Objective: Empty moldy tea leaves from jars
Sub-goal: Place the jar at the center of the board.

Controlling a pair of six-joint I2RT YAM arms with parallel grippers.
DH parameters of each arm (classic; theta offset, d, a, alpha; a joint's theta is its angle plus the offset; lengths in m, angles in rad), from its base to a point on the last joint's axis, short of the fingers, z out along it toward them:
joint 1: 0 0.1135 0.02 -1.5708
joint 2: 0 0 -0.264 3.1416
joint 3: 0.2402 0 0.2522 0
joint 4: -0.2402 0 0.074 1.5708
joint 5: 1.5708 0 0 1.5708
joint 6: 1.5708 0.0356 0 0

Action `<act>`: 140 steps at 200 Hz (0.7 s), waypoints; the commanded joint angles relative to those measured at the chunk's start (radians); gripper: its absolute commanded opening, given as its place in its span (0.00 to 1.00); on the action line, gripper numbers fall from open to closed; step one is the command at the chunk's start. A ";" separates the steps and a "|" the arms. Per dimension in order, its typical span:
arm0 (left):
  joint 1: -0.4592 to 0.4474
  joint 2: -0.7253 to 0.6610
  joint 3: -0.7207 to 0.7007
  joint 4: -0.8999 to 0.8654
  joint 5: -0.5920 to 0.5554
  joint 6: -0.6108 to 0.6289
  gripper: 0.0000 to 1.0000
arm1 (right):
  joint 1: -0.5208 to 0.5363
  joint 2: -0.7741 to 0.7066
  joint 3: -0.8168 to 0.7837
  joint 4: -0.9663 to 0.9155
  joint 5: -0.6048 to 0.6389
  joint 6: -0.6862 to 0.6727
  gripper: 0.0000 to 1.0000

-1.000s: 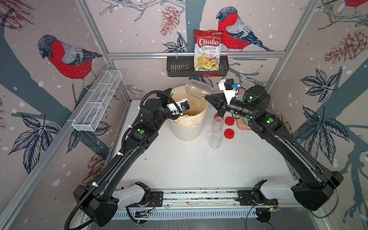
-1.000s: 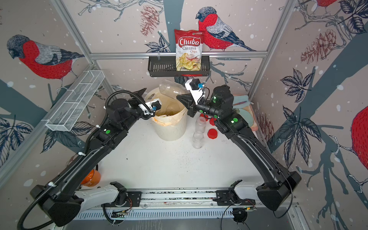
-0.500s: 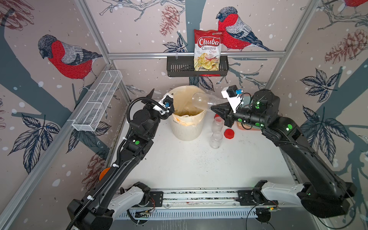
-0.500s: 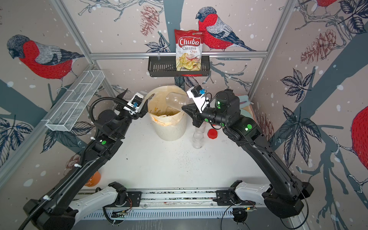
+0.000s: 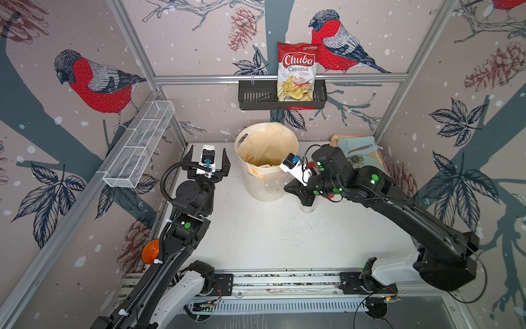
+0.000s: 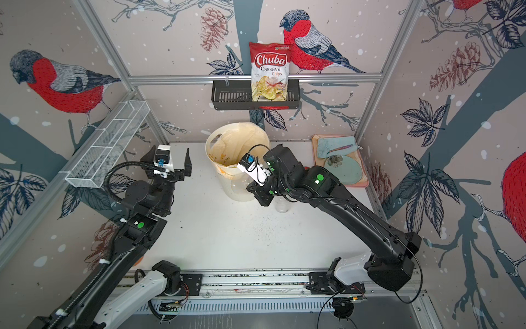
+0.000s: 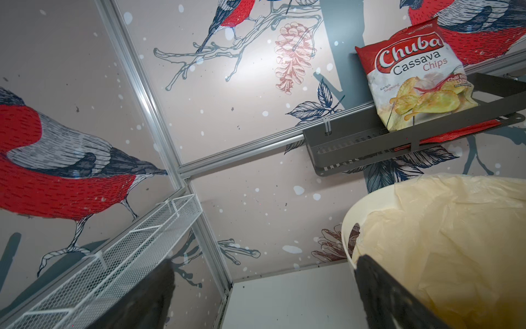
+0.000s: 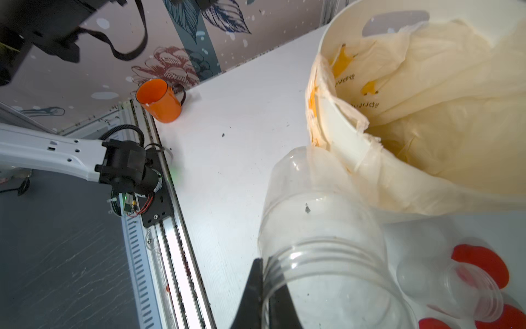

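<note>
My right gripper (image 8: 266, 296) is shut on the threaded rim of a clear lidless jar (image 8: 321, 228), one finger inside the mouth and one outside. That jar (image 5: 273, 185) hangs low against the front of the white bin (image 5: 239, 148) and holds only a few dark specks. Another open jar (image 5: 307, 206) stands on the table under the right wrist, and one more (image 8: 466, 287) shows among red lids (image 8: 481, 265). Dark tea leaves crumbs (image 5: 287, 225) dot the table. Left of the bin, my left gripper (image 5: 207, 152) points toward the back wall, open and holding nothing.
An orange mug (image 8: 159, 101) stands at the table's left edge near the front rail. A tray (image 6: 355, 182) with a blue cloth and a plate sits at the back right. A white wire shelf (image 5: 139, 145) juts from the left wall. A chips bag (image 5: 297, 71) stands in the black wall basket.
My right gripper brought the jar down from over the bin's mouth to low in front of the bin. My left arm drew back from the bin's rim, staying open.
</note>
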 commanded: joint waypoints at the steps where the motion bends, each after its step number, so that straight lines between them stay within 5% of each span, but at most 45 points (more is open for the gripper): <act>1: 0.006 -0.021 -0.014 0.069 -0.037 -0.070 0.97 | 0.004 0.015 -0.032 -0.060 0.008 0.028 0.00; 140: 0.008 -0.052 -0.106 0.085 -0.038 -0.161 0.97 | 0.007 0.232 -0.123 -0.137 -0.041 0.050 0.00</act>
